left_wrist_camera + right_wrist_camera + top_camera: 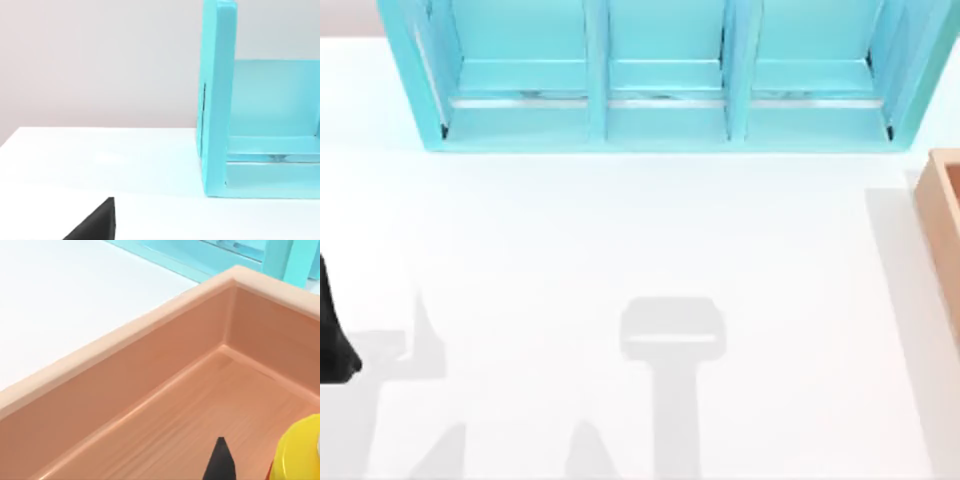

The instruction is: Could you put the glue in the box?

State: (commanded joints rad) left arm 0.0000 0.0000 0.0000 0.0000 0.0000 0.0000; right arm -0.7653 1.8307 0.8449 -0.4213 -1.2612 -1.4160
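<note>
At the tabletop's [640, 260] left edge, toward the near corner, the left arm [332, 335] is parked as a dark shape; how its jaws stand cannot be told. A dark tip of the left gripper [95, 222] is seen in the left wrist view, with the teal shelf [218, 100] standing beyond it. Along the far edge of the tabletop the shelf spans most of the width, its three compartments open toward the near side. At the right edge the box [942, 225] is set just past the shelf's right end, cut off by the frame.

In the right wrist view the inside of the box is looked into from above. The glue [297, 450] is seen over the box floor, just beside a dark fingertip [220, 462] of the right gripper. Whether the jaws are pinching the bottle or already spread cannot be told, nor whether the bottle rests on the floor.

The placing step is judged to be in hand. If the bottle is held, a short lowering onto the floor, a release and a straight lift clear of the walls would be called for.
</note>
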